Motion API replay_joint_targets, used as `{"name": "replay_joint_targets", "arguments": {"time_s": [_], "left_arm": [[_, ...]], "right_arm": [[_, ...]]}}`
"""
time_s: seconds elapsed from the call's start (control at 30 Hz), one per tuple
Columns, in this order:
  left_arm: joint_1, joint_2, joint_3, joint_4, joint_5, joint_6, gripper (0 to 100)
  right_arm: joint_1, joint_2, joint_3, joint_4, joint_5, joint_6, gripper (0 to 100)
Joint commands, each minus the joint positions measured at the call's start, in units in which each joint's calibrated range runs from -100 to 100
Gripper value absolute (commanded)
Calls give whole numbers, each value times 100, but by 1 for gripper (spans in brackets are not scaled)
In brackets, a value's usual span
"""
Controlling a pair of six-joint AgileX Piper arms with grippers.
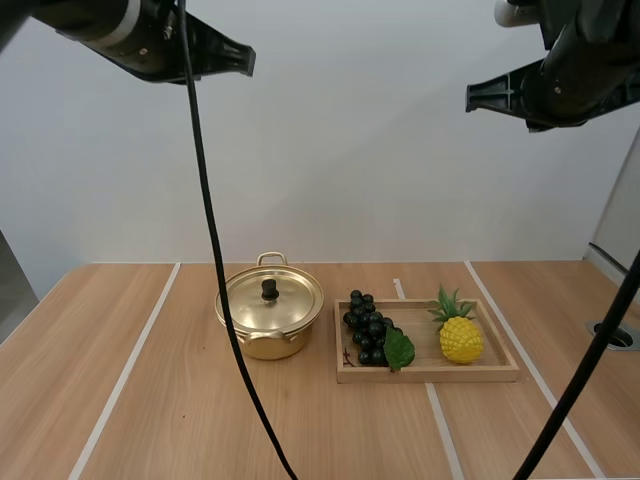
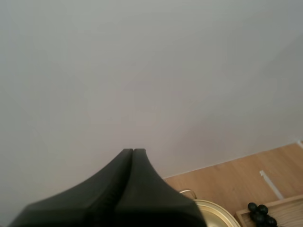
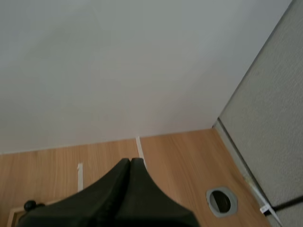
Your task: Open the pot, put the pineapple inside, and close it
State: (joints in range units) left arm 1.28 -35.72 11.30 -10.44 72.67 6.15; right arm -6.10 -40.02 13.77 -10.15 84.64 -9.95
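My left pincer (image 1: 250, 60), upper left, and right pincer (image 1: 469, 98), upper right, hang high, both closed and empty. They are moving, clear of the lidded pot (image 1: 266, 338) and the pineapple (image 1: 460, 338) on the tray (image 1: 430, 373).

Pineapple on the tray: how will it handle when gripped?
Pineapple looks like a toy: probably light and rigid. Its bumpy oval body rests on the wooden tray, so it may roll if nudged. The leafy crown likely flexes; grip the body.
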Motion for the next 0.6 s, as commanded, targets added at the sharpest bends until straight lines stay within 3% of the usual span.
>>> {"name": "replay_joint_targets", "arguments": {"time_s": [0.0,0.2,0.57], "left_arm": [[7,308,-42,-11,86,303,0],[7,906,-42,-144,344,418,0],[-2,1902,-27,-881,2076,865,0]], "right_arm": [[-18,117,-32,207,686,-134,0],[-18,333,-19,593,1313,-493,0],[-18,815,-19,585,1536,-650,0]]}}
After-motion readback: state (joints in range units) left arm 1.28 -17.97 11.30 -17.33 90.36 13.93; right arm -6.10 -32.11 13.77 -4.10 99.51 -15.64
